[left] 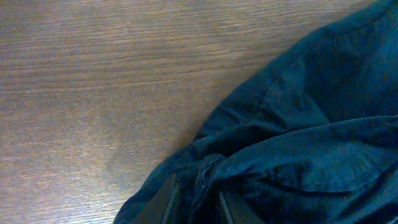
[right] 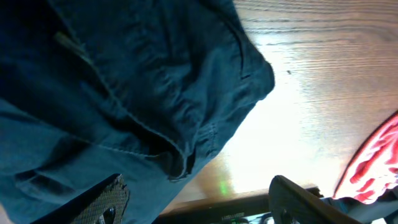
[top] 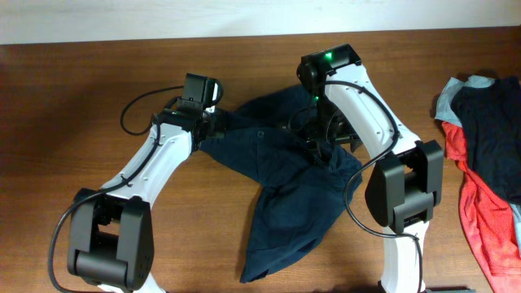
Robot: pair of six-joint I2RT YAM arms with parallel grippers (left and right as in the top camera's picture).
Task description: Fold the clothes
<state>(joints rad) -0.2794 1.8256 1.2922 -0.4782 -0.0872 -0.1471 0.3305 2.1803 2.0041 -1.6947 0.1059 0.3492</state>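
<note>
The clothes, a pair of plain dark navy shorts (top: 285, 187), lie rumpled on the wooden table between the two arms, one part trailing toward the front edge. My left gripper (top: 213, 124) is at their left edge. In the left wrist view it (left: 199, 200) is shut on a bunched fold of the shorts (left: 311, 124), with navy cloth between the two fingers (left: 166, 202). My right gripper (top: 313, 137) hovers over the shorts' back right part. In the right wrist view it (right: 202, 202) is wide open, over the hem of the shorts (right: 124, 93), holding nothing.
A heap of other garments (top: 488, 163), navy, red and pale grey-blue, lies at the table's right edge; its red cloth (right: 379, 155) shows in the right wrist view. Bare wood (top: 81, 89) stretches to the left of the shorts.
</note>
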